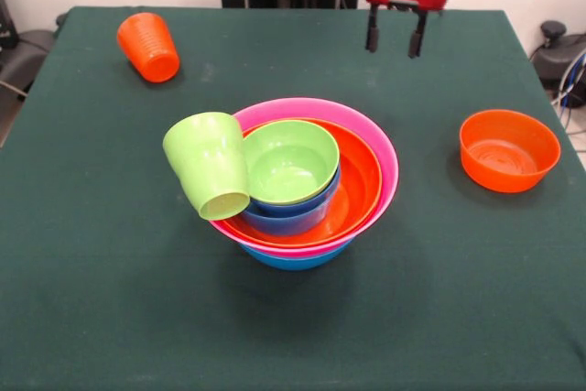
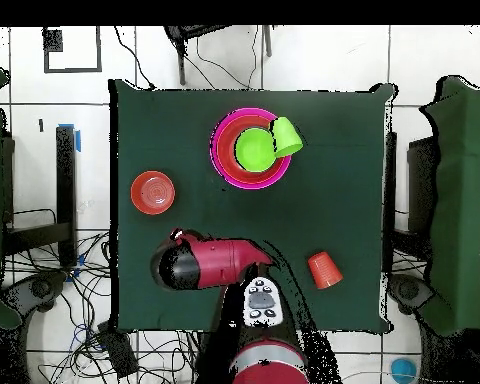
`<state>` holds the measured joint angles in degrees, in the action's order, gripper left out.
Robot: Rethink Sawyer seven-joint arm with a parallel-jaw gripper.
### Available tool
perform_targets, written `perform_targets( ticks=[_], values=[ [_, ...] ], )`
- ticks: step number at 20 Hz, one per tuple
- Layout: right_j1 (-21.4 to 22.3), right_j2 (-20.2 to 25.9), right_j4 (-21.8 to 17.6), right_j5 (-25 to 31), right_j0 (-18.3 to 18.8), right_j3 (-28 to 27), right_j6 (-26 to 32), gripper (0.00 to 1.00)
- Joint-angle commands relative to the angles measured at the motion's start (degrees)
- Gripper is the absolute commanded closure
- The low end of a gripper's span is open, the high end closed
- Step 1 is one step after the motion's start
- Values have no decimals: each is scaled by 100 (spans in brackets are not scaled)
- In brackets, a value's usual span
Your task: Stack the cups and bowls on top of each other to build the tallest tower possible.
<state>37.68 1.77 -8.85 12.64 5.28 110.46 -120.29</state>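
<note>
- Your claw (image 1: 395, 41) hangs open and empty at the table's far edge, right of centre.
- The small orange bowl (image 1: 509, 149) sits upright, nearer and to the right of the claw.
- The tower (image 1: 307, 180) stands mid-table; a green cup (image 1: 209, 176) leans tilted against its left rim.
- An orange cup (image 1: 148, 46) lies tipped over far left.

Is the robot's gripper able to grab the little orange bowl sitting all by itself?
Probably yes. The small orange bowl sits alone on the green table, nothing covering it, and the open gripper hangs empty above.
</note>
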Motion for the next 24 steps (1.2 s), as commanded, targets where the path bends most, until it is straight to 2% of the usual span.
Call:
perform_targets(
  ticks=[1, 6, 9, 12, 16, 24],
  values=[
    [-871, -233, 479, -601, -451, -727, -1248, 0],
    [-1115, -325, 654, -863, -634, -840, -1276, 0],
    [-1246, -260, 703, -1107, -581, -848, -1242, 0],
    [-1307, -191, 704, -1134, -509, -874, -1100, 0],
    [-1415, -235, 819, -1086, -623, -1009, -1076, 0],
    [-511, -258, 1114, -128, -773, -688, -1084, 0]
  ],
)
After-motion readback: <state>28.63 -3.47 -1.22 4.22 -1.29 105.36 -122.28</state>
